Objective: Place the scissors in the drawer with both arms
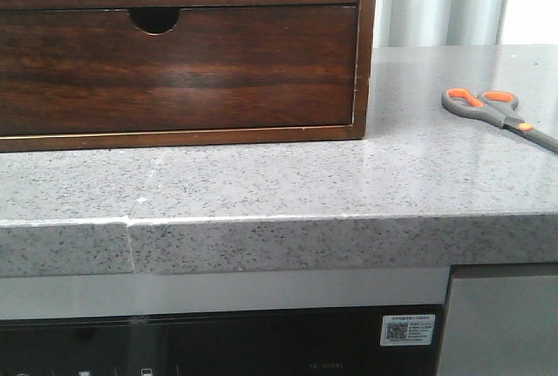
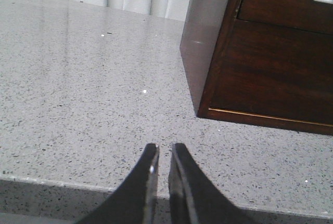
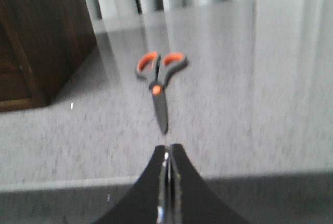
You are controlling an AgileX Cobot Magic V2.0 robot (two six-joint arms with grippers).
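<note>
Now I'd spread the right end effector (image 3: pixel 167 151), its tips pressed together and empty, before straddling the scissors (image 3: pixel 159 78) at the handles.

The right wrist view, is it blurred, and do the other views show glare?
Right wrist view: yes, blurred throughout, the scissors soft-edged. Front view: sharp, a pale sheen on the notched wood front. Left wrist view: fairly sharp, bright reflections of the curtain on the countertop.
</note>
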